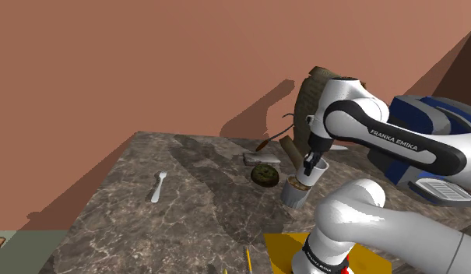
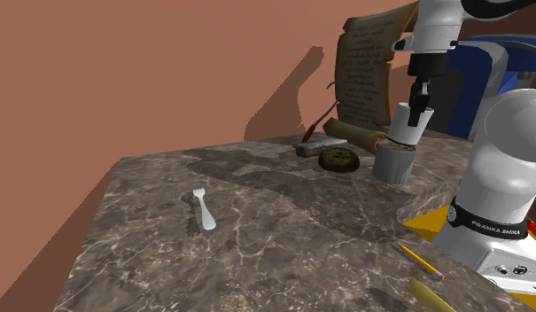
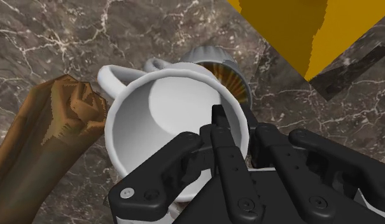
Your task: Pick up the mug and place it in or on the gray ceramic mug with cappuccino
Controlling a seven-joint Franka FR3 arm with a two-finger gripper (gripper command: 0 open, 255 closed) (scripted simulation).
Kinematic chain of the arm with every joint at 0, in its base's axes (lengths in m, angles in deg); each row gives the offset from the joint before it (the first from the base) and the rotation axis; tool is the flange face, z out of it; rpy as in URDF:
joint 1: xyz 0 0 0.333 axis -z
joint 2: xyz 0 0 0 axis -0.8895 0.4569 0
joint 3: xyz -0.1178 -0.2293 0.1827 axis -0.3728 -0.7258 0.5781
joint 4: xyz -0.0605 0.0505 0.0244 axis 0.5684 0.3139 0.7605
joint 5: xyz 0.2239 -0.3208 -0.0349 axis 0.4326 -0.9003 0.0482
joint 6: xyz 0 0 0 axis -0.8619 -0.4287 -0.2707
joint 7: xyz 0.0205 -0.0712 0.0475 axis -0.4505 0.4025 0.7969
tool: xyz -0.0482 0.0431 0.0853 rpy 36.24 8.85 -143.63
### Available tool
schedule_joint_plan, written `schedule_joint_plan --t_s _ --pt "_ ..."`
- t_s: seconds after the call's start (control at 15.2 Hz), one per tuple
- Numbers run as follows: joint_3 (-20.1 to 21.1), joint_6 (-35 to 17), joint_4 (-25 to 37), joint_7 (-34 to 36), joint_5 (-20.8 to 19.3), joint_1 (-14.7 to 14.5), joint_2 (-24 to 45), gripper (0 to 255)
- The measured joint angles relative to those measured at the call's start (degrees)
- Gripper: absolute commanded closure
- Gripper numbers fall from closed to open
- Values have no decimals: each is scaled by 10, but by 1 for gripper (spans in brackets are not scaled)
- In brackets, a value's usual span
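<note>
Jaws: the gripper (image 3: 233,127) was clamped narrowly on the rim of the white mug (image 3: 159,108), one finger inside.
Handling: looked stiff, light and slick (likely breakable).
Beneath jaws: the grey mug (image 3: 228,75) waited.

The arm (image 1: 428,233) is built of rounded, glossy white shells with dark grey joints between them. A black band (image 2: 487,226) rings one link and carries white "FRANKA EMIKA" lettering. The same words run along a dark stretch of the upper link (image 1: 393,140). The gripper (image 3: 232,124) is all black, its blocky fingers (image 3: 217,130) and housing dotted with round screw recesses.
</note>
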Motion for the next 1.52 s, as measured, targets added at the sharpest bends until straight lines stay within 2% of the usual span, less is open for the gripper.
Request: schedule_joint_plan --t_s 0.46,0.53,0.92,1.25,1.52 --pt "-4 -10 -8 -1 -4 2 -2 255" --pt "-4 -10 -8 -1 -4 3 -3 0" --pt "-4 -9 -11 -1 -4 3 -2 0" --pt "17 38 59 1 17 -11 21 0" --pt "19 43 68 1 20 -12 24 0"
